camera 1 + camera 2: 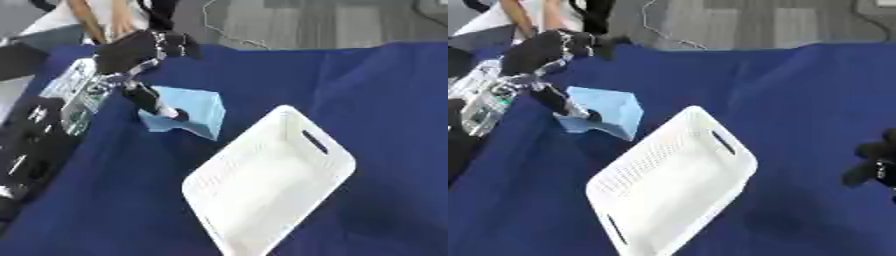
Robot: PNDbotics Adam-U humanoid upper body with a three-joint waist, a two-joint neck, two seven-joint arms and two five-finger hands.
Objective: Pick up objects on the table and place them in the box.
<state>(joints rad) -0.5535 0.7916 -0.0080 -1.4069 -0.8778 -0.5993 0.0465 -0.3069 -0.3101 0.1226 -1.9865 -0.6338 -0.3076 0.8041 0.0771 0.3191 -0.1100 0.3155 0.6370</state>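
Note:
A light blue block (194, 107) sits on the blue cloth just left of the white basket (289, 150), which lies askew in the middle with a handle slot on its far wall. My left hand (131, 50) comes in from the upper left and hovers behind the block. One long straight finger (154, 102) reaches down and touches the block's near left side; the other fingers stay well above it. My right hand (877, 162) shows only at the right edge of the right eye view, low and away from the basket.
The blue cloth (367, 90) covers the whole table. My left forearm (74, 95), silver and black, lies along the left edge. A person stands at the far left edge, past the table. Grey floor with a cable lies beyond.

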